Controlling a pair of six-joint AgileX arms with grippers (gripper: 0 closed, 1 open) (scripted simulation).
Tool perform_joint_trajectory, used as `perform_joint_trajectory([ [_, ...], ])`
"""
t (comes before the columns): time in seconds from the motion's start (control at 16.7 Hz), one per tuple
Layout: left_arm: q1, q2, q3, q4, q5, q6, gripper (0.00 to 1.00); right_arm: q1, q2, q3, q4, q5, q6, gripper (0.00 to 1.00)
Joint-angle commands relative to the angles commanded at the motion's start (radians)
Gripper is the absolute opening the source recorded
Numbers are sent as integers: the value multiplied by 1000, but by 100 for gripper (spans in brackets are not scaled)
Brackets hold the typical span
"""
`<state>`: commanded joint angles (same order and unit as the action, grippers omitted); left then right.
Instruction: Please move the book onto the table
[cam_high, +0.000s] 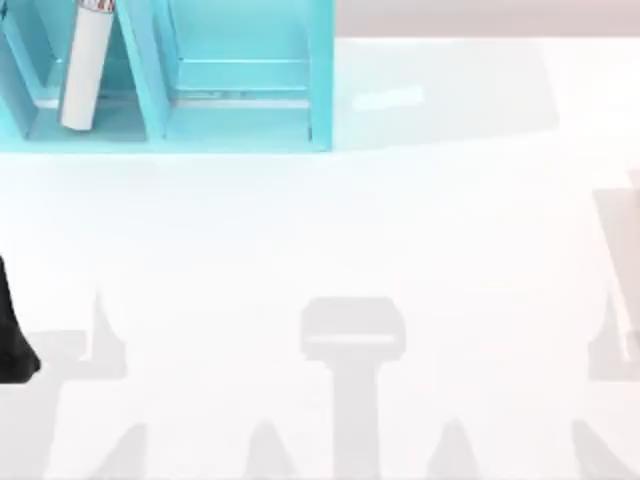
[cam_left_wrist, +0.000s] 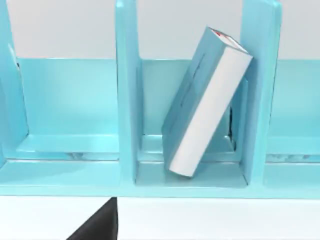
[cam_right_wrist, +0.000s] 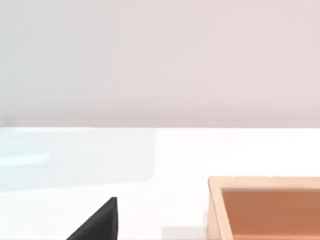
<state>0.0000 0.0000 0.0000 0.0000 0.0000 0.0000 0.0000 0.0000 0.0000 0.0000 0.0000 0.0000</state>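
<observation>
inside the shelf unit (cam_left_wrist: 125, 100) the book (cam_left_wrist: 205, 105) leans tilted (gripper opening: cannot tell).

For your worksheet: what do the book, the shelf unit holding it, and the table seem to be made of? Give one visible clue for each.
Book: probably a card hardback with a matte teal cover; the white block looks like paper page edges.
Shelf unit: perhaps painted wood or plastic; uniform teal, faint sheen.
Table: smooth white, possibly laminate; it shows only soft shadows.
</observation>
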Motion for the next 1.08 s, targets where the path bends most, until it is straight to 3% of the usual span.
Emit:
perform_joint_trajectory([
  [0.24,-6,31,22,30,-4,9,100,0,0,0,0,0,0,100],
  [0.48,-28,220,117,202,-29,48,100,0,0,0,0,0,0,100],
  [1.08,-87,1247,432,812,-117,217,100,0,0,0,0,0,0,100],
])
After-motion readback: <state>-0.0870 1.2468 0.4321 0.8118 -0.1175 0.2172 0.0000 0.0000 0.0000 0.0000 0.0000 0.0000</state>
